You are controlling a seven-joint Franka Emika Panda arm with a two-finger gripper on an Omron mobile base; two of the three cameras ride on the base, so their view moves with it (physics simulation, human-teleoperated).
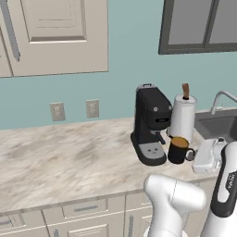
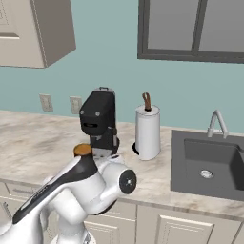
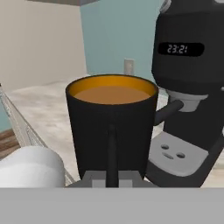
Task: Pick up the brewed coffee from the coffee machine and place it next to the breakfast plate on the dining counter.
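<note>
The brewed coffee (image 1: 177,149) is a black mug of orange-brown liquid, just right of the coffee machine (image 1: 152,122) and off its tray. My gripper (image 1: 190,154) reaches in from the right and is shut on the mug's handle. In the hand view the mug (image 3: 111,127) stands close ahead, its handle turned toward the gripper (image 3: 111,179), with the coffee machine (image 3: 188,65) right behind it. From the right base view only the mug's orange top (image 2: 82,150) shows, behind my arm and in front of the machine (image 2: 98,121). The breakfast plate and the dining counter are out of view.
A white paper-towel roll (image 1: 183,118) stands right behind the mug, by the dark sink (image 2: 207,164) and its faucet (image 2: 217,121). Marble countertop (image 1: 69,157) stretches left of the machine. Wall cabinets (image 1: 55,32) hang overhead, with outlets (image 1: 92,109) on the wall.
</note>
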